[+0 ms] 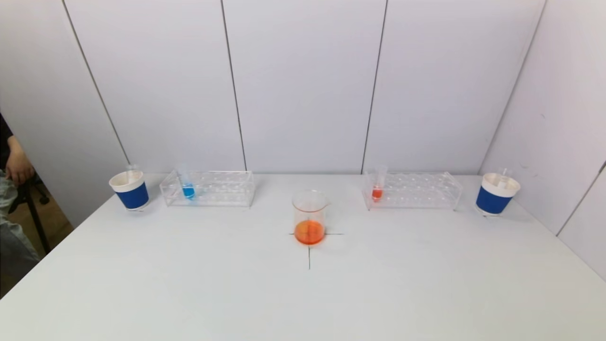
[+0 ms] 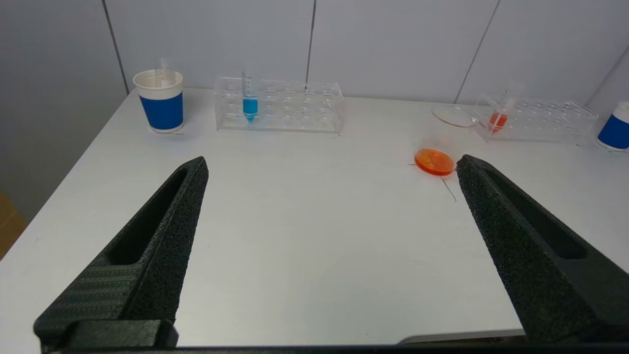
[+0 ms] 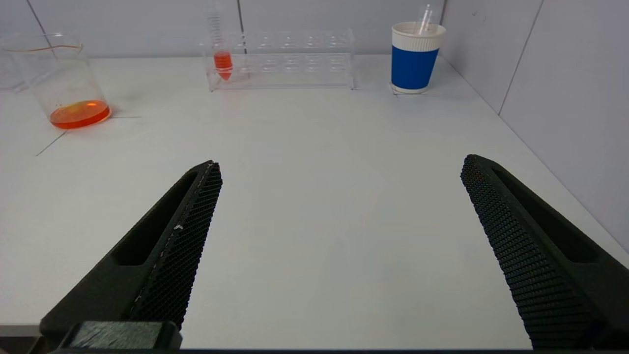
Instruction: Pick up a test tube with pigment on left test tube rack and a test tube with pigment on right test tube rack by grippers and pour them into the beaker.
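No brand or label can be read on anything; the blue test tube (image 2: 249,96) shows fine graduation marks, too small to read.

The left end effector (image 2: 329,167) hangs over the near part of the bench (image 1: 189,284), its two dark fingers spread wide with nothing between them; the right end effector (image 3: 339,164) is posed likewise over the bench's near right part, spread wide and empty; neither arm shows in the head view.

Two clear racks stand near the far edge; the left rack (image 1: 208,188) holds one tube of blue pigment, upright, near its left end; the right rack (image 1: 412,190) holds one tube of orange-red pigment (image 1: 377,188), near its left end.

One glass beaker (image 1: 309,217) stands between the racks and nearer the robot, on a black cross mark (image 1: 309,258), with orange liquid in its bottom.

Two blue-sleeved paper cups stand at the outer ends; the left cup (image 1: 129,190) just beside the left rack, the right cup (image 1: 496,194) just beside the right rack; each holds one clear tube.
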